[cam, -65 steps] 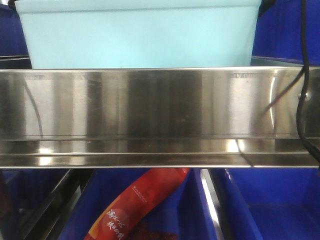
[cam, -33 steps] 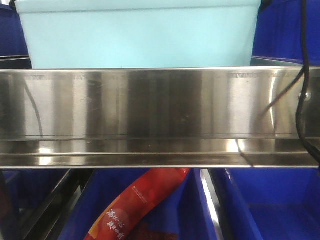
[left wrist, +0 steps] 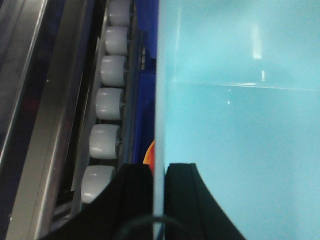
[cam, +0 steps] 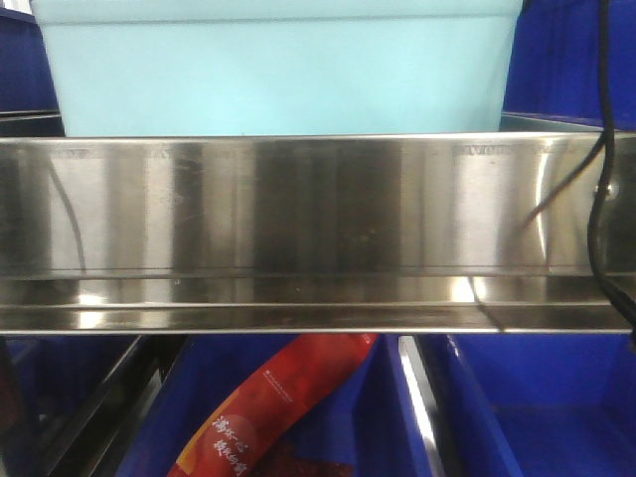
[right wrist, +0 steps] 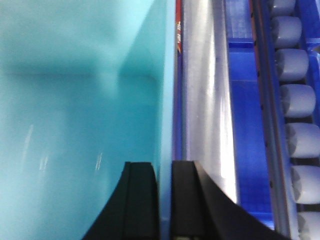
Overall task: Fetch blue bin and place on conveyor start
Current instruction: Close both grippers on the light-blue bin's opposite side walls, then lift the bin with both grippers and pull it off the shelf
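Note:
The blue bin (cam: 278,75), a light turquoise tub, fills the top of the front view, and the steel rail hides its base. In the left wrist view, my left gripper (left wrist: 159,170) is shut on the blue bin's (left wrist: 240,125) thin side wall, one black finger (left wrist: 132,200) outside and one inside. The right wrist view shows my right gripper (right wrist: 165,167) shut on the opposite wall of the blue bin (right wrist: 80,125) in the same way, with one finger (right wrist: 192,200) outside. The conveyor start is out of view.
A shiny stainless-steel shelf rail (cam: 318,229) spans the front view below the bin. Dark blue crates (cam: 537,407) and a red packet (cam: 273,407) lie beneath it. A black cable (cam: 599,149) hangs at right. Grey roller tracks (left wrist: 107,105) (right wrist: 300,100) run beside each side wall.
In the front view the bin's rim has crept slightly upward in the picture. Nothing else has visibly changed.

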